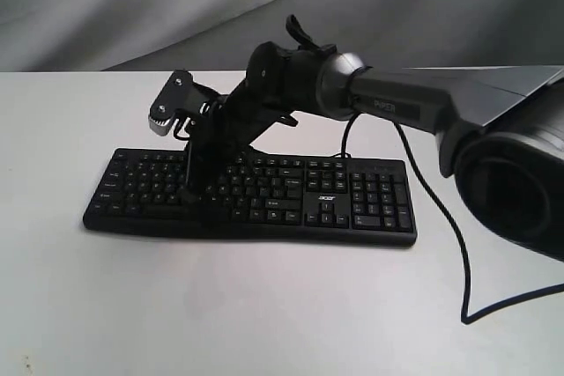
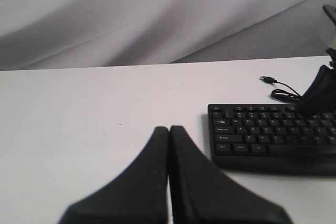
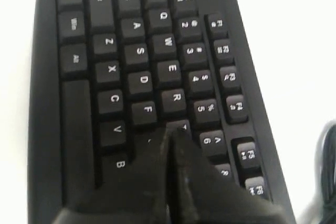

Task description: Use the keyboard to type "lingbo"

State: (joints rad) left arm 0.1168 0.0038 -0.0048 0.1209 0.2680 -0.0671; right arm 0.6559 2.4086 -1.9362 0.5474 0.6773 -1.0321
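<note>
Left pincer (image 2: 169, 129) is closed, its two black fingers pressed flat together, and it hangs over the bare white desk (image 2: 94, 129) off the left end of the keyboard (image 2: 262, 135), well apart from it and touching nothing. The keyboard (image 1: 352, 209) lies flat on the desk (image 1: 264, 305), its long side running across the exterior view, with a grey cloth backdrop (image 1: 132, 6) behind its far edge. Over the left half of the keyboard, the right pincer (image 1: 191, 189) points steeply down onto the letter keys. The right wrist view shows this pincer (image 3: 172, 134) also closed and gripping nothing. Its joined tips meet the keyboard (image 3: 131, 51) just past the F key (image 3: 147, 110), at the near corner of the T key (image 3: 182, 125). The fingers hide the keys under them, so which key they press cannot be told. The right arm (image 1: 388, 103) slants across above the middle of the keyboard and blocks several rows there from the exterior camera. Right of that, the white logo (image 1: 326, 197) and the number pad (image 1: 383, 200) lie uncovered. A thin black cable (image 1: 458, 244) leaves the keyboard's far edge, and another hangs from the right arm and trails over the desk beyond the right end. In the left wrist view the keyboard's plug (image 2: 268, 80) lies loose on the desk behind the keyboard.
</note>
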